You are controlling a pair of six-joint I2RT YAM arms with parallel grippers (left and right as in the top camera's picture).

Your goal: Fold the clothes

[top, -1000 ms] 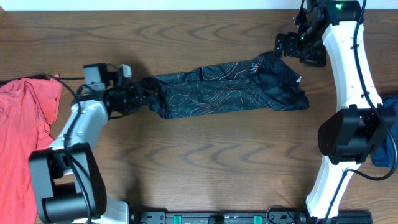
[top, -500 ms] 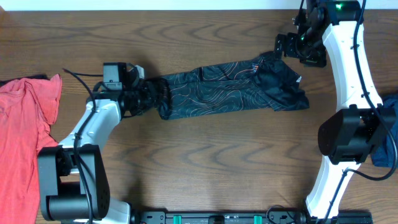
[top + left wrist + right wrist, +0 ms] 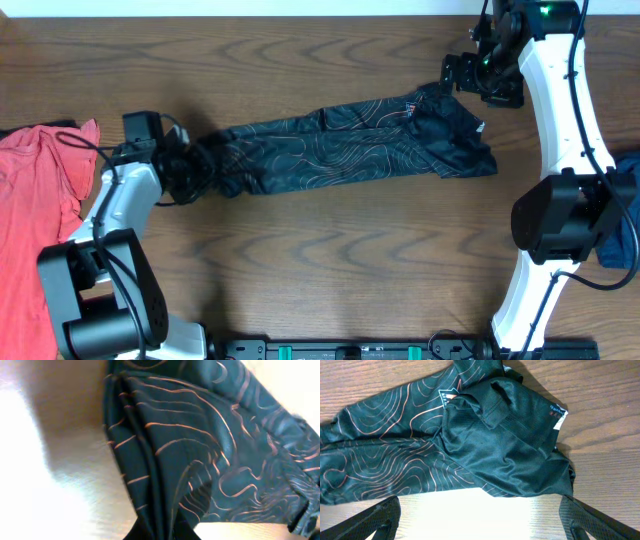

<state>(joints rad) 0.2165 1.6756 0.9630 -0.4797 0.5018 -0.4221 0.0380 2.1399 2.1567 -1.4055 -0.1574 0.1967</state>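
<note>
The black jersey point(image 3: 350, 145) with thin orange contour lines lies stretched in a long bunched strip across the table, its wider end at the right. My left gripper point(image 3: 195, 165) is shut on the jersey's left end; in the left wrist view the gathered cloth point(image 3: 200, 460) runs into the jaws at the bottom edge. My right gripper point(image 3: 478, 75) is open and held above the jersey's right end; the right wrist view shows the crumpled cloth point(image 3: 500, 445) with a small white label, and both fingers spread wide with nothing between them point(image 3: 480, 520).
A red garment point(image 3: 35, 220) lies at the table's left edge. A blue cloth point(image 3: 625, 215) shows at the right edge behind the right arm's base. Bare wooden tabletop point(image 3: 330, 260) lies in front of the jersey.
My left gripper moved right and then back left with the jersey's end in it, pulling the strip longer toward the left. The right arm has not moved.
</note>
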